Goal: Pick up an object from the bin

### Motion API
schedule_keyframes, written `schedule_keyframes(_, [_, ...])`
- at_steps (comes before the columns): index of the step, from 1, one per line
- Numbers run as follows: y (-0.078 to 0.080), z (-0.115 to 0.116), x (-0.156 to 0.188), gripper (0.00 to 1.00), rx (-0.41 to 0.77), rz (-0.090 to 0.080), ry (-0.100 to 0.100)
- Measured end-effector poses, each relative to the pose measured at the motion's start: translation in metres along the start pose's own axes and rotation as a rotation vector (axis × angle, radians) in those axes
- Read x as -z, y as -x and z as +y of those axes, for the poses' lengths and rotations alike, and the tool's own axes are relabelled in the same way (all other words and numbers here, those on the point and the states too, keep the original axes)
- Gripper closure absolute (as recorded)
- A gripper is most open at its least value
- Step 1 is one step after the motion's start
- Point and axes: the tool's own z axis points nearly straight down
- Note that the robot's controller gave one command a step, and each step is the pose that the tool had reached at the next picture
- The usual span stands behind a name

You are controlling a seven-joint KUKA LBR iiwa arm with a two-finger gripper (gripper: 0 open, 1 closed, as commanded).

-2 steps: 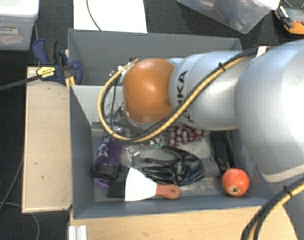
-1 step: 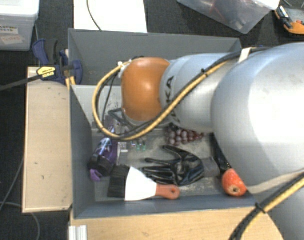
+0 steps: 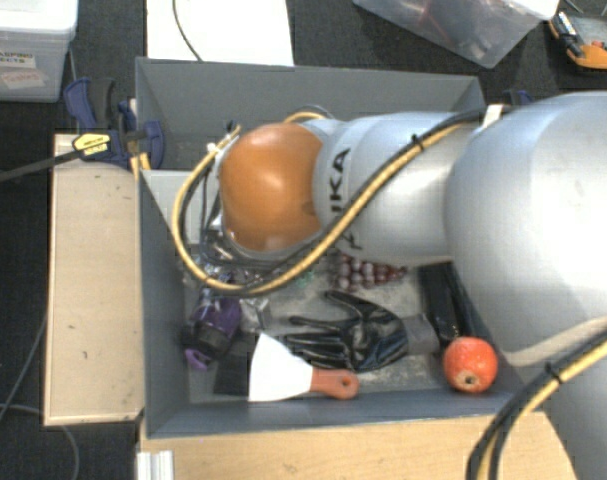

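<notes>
My gripper (image 3: 226,259) reaches down into the left part of the bin, mostly hidden under the wrist. Just below it lies a purple and black object (image 3: 212,328) against the bin's left wall; whether the gripper touches it is hidden. A white scraper with an orange handle (image 3: 281,373) lies at the front, right of the purple object. A black tangled item like a glove (image 3: 349,334) rests in the middle of the floor.
An orange-red ball-shaped fruit (image 3: 470,364) sits at the front right. A black bar (image 3: 441,303) lies beside it, and a bunch of dark red grapes (image 3: 368,268) shows under the arm. The arm covers the back and right of the bin.
</notes>
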Motion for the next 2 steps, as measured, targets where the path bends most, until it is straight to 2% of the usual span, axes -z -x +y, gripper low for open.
schedule_keyframes(1, [-0.012, -0.025, 0.025, 0.0, -0.313, 0.005, -0.006])
schedule_keyframes(2, [-0.004, -0.021, 0.004, 1.0, 0.592, -0.008, -0.004])
